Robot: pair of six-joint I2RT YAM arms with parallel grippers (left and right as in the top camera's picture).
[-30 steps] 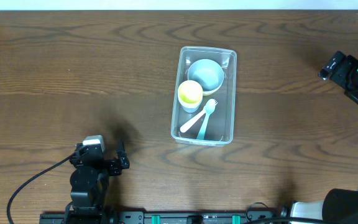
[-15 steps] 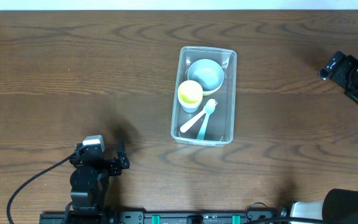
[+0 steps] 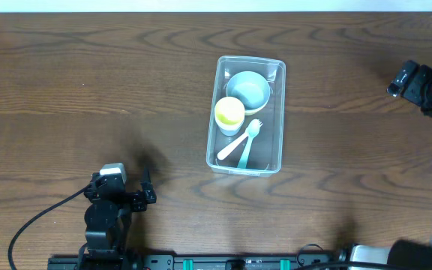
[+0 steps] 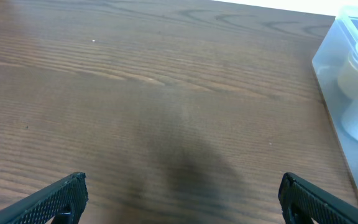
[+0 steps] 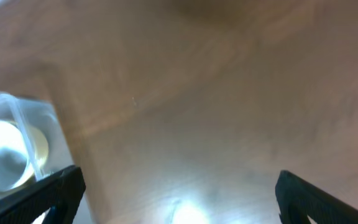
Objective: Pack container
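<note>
The clear plastic container (image 3: pixel 277 154) sits mid-table. Inside it are a light blue bowl (image 3: pixel 248 90), a yellow cup (image 3: pixel 229 113), a white spoon (image 3: pixel 231 146) and a light blue fork (image 3: pixel 249 141). My left gripper (image 3: pixel 147 192) rests at the front left, open and empty; in the left wrist view (image 4: pixel 182 199) the container (image 4: pixel 328 68) lies at the right edge. My right gripper (image 3: pixel 400 78) is at the far right edge, raised, open and empty; in the blurred right wrist view (image 5: pixel 179 193) the container (image 5: pixel 39 121) and bowl (image 5: pixel 2 155) lie at the left.
The dark wooden table (image 3: pixel 88 90) runs to a pale far edge (image 3: pixel 201 6). A black cable (image 3: pixel 32 225) trails from the left gripper's wrist at the front.
The right arm has shifted slightly further right and up at the frame edge. The left arm and the container's contents have not moved.
</note>
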